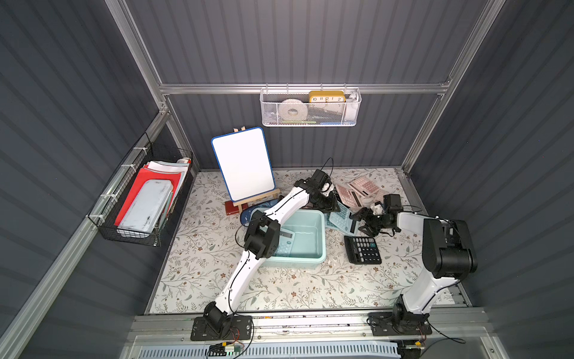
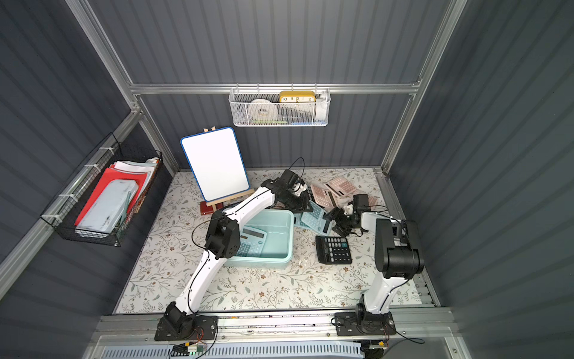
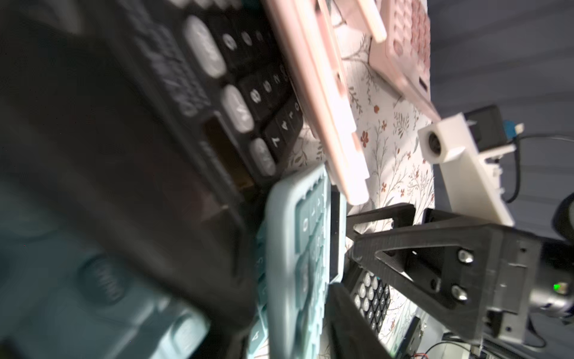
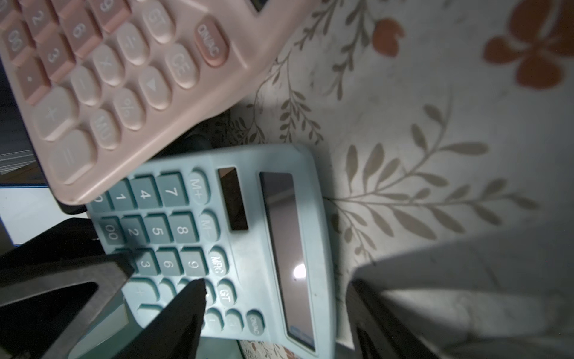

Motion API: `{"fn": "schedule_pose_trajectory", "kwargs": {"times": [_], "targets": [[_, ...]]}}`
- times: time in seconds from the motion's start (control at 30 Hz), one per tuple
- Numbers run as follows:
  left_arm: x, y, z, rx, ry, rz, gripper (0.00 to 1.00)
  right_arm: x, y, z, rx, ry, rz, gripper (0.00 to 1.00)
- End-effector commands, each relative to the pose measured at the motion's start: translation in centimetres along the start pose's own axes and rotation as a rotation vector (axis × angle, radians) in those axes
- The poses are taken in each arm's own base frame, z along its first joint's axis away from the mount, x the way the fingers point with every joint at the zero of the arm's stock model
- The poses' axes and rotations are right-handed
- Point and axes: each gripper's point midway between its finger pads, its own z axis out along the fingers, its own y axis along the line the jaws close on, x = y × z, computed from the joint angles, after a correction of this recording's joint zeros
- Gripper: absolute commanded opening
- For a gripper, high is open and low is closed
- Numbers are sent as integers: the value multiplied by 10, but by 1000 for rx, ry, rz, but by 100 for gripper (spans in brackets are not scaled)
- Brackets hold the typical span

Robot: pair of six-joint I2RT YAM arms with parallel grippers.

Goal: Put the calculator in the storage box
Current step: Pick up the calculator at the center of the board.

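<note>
Teal calculator [image 4: 248, 236] beside the box [image 1: 295, 261] looks light, stiff, slick, best pinched across its long edges; right fingers [image 4: 62, 289] spread over it, left fingers [image 3: 351, 323] I cannot tell.

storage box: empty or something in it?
Not empty. One teal calculator lies in the storage box, partly hidden under the left arm.

I read the storage box [image 1: 295, 263] as a mint-teal tub, upright and open on the tabletop. One teal calculator [image 1: 284, 244] lies keys-up in its left half. A second teal calculator [image 1: 340, 219] sits just beside its far right corner. A black calculator [image 1: 362, 249] lies flat near its right wall.
</note>
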Motion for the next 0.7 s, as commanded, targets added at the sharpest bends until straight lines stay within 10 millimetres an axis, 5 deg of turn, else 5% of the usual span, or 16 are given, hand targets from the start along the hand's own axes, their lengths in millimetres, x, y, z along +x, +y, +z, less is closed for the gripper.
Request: {"fn": "schedule_pose_trajectory", "kwargs": {"times": [0.0, 0.17, 0.67], "targets": [[-6, -7, 2, 36, -13, 13, 34, 5, -5, 4, -11, 18, 26, 76], [-8, -14, -5, 39, -28, 14, 17, 5, -1, 1, -29, 19, 24, 75], [-23, -65, -71, 82, -144, 41, 1, 2, 41, -60, -185, -88, -24, 82]]}}
